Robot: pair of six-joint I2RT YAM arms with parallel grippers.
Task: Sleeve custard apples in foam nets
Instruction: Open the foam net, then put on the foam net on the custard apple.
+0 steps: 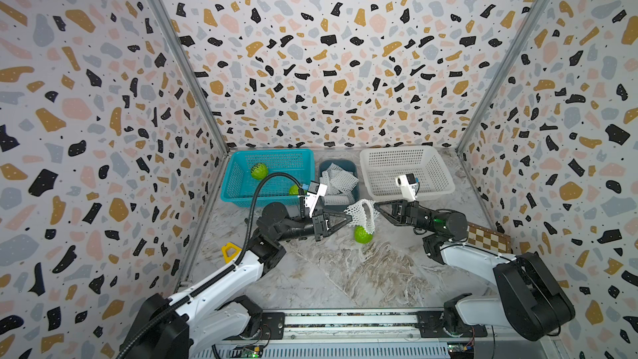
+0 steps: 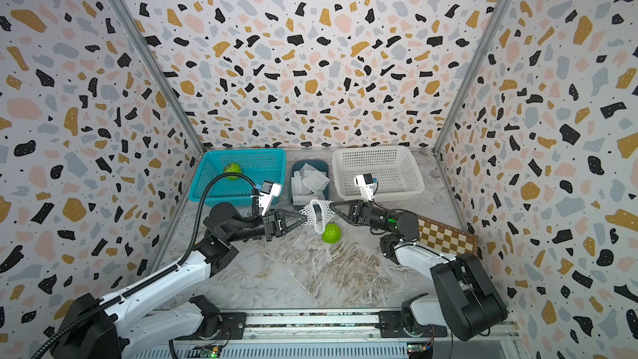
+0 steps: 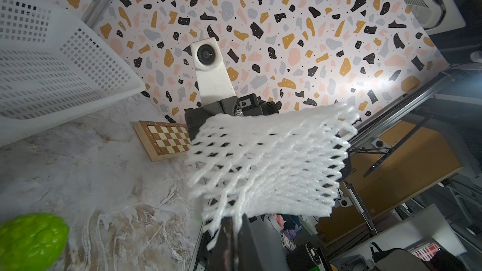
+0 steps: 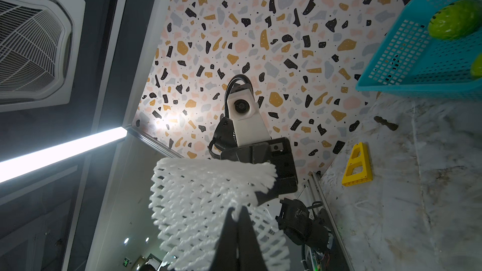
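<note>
Our left claw (image 1: 348,218) and right claw (image 1: 377,205) are each clenched on opposite edges of one foam net (image 1: 363,215), stretching it open between them just over a custard apple (image 1: 363,234) lying on the counter (image 1: 328,271); other custard apples (image 1: 259,171) sit in the teal basket (image 1: 241,183) behind.

Custard apple (image 1: 294,189) half behind wrist camera (image 1: 318,190)

Teal basket (image 1: 234,181), grey bin (image 1: 347,165), white basket (image 1: 438,170) along back; chessboard (image 1: 488,238) by right wall; yellow bracket (image 1: 230,252) left.
</note>
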